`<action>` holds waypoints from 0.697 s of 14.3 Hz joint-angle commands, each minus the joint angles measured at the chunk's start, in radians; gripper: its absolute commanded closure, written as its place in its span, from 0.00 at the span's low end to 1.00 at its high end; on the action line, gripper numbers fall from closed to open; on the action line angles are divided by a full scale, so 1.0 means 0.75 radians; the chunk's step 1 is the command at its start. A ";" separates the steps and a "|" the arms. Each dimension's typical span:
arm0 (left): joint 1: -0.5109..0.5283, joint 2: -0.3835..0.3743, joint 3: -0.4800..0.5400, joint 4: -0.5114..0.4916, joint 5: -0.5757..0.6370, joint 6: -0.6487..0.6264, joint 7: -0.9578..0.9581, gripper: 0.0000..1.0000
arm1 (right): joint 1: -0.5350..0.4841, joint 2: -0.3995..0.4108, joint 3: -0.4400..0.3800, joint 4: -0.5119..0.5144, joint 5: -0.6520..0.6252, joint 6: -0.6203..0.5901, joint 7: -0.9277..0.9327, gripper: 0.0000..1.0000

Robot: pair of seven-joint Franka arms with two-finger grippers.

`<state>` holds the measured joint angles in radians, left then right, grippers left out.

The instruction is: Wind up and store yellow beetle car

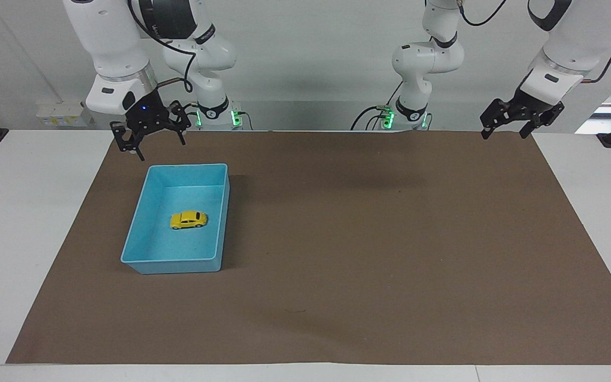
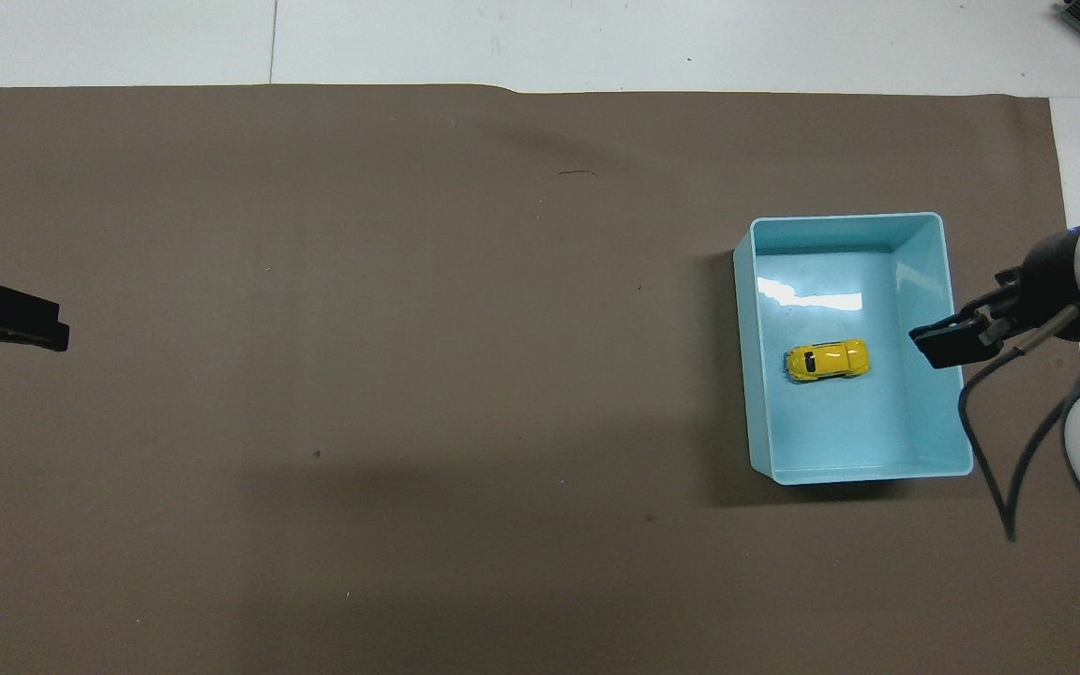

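Yellow beetle car [image 1: 189, 219] sits on its wheels in the blue bin [image 1: 141, 261], about mid-floor, touching no wall. Bin is on the brown mat [image 1: 369, 254] at my right arm's end of the bench [image 1: 14, 223]. My right gripper [image 1: 149, 139] hangs in the air high over the bin, jaws apart, holding nothing, clear of bin and car. My left gripper [image 1: 507, 129] waits raised over the mat's edge at the left arm's end, well apart from the bin, jaws apart, nothing in them either. In the overhead view only its tip [image 2: 10, 319] shows.
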<state>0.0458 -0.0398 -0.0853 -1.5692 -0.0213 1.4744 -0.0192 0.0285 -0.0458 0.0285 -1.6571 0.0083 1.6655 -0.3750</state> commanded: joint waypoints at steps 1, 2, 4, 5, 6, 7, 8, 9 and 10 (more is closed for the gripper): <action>0.017 0.010 -0.011 0.024 0.016 -0.029 0.017 0.00 | -0.022 0.018 -0.001 0.045 0.046 -0.032 0.227 0.00; 0.017 0.010 -0.011 0.024 0.016 -0.029 0.017 0.00 | -0.022 0.018 -0.001 0.058 0.046 -0.038 0.287 0.00; 0.017 0.010 -0.011 0.024 0.016 -0.029 0.017 0.00 | -0.022 0.016 -0.001 0.068 0.028 -0.050 0.363 0.00; 0.017 0.010 -0.011 0.024 0.016 -0.029 0.017 0.00 | -0.024 0.018 -0.003 0.078 0.026 -0.057 0.389 0.00; 0.017 0.010 -0.011 0.024 0.016 -0.029 0.017 0.00 | -0.032 0.018 -0.009 0.094 0.022 -0.065 0.414 0.00; 0.017 0.010 -0.011 0.024 0.016 -0.029 0.017 0.00 | -0.034 0.018 -0.011 0.097 0.020 -0.083 0.444 0.00; 0.017 0.010 -0.011 0.024 0.016 -0.029 0.017 0.00 | -0.036 0.018 -0.013 0.099 0.018 -0.104 0.475 0.00; 0.017 0.010 -0.011 0.024 0.016 -0.029 0.017 0.00 | -0.046 0.018 -0.013 0.099 0.016 -0.106 0.486 0.00; 0.017 0.010 -0.011 0.024 0.016 -0.029 0.017 0.00 | -0.060 0.018 -0.013 0.101 0.014 -0.110 0.486 0.00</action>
<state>0.0458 -0.0398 -0.0852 -1.5692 -0.0213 1.4744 -0.0192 0.0097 -0.0448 0.0117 -1.6075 0.0170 1.6083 -0.0368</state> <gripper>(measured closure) 0.000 0.000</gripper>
